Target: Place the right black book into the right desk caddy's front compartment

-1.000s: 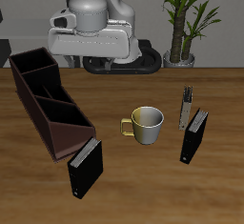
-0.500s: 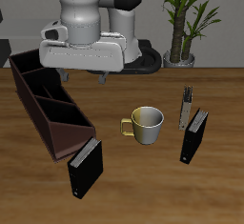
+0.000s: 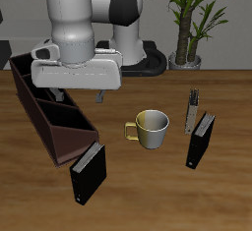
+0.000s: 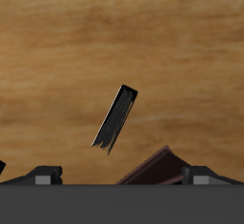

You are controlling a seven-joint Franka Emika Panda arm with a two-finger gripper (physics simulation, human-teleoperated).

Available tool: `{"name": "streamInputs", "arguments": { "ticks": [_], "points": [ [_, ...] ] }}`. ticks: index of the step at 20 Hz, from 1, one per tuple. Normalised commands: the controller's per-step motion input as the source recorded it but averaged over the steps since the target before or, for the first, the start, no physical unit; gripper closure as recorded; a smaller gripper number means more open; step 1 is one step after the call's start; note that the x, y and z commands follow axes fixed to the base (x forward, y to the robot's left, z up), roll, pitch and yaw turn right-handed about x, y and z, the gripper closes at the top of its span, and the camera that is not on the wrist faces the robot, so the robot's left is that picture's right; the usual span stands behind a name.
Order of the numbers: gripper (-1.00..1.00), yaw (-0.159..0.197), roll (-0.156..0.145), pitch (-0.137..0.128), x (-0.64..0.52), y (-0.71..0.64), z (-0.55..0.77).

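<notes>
The right black book (image 3: pixel 87 172) stands on its edge near the table's front edge, just in front of the near end of the right desk caddy (image 3: pixel 47 109), a long maroon-brown box with dividers. My gripper (image 3: pixel 84 97) hangs open and empty above the caddy's near half, well above and behind the book. In the wrist view the book (image 4: pixel 115 118) shows as a thin black slab on the wood, with a corner of the caddy (image 4: pixel 157 166) beside it. My gripper (image 4: pixel 121 173) has its fingertips (image 4: pixel 43 173) wide apart.
A cream mug (image 3: pixel 151 127) stands mid-table. The second black book (image 3: pixel 201 140) stands beyond the mug, with a small upright object (image 3: pixel 194 104) just behind it. A potted plant (image 3: pixel 187 24) is at the back.
The arm has swung forward and toward the caddy, and the gripper has come lower over it. The books, mug and caddy have not moved.
</notes>
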Motion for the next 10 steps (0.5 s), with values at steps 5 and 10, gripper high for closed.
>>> {"name": "streamInputs", "arguments": {
  "ticks": [5,10],
  "points": [
    [-1.0,-0.048,-0.022,-0.028,0.25,-0.15,-0.19],
    [-1.0,-0.061,0.013,-0.045,0.11,0.02,-0.21]
  ]
}}
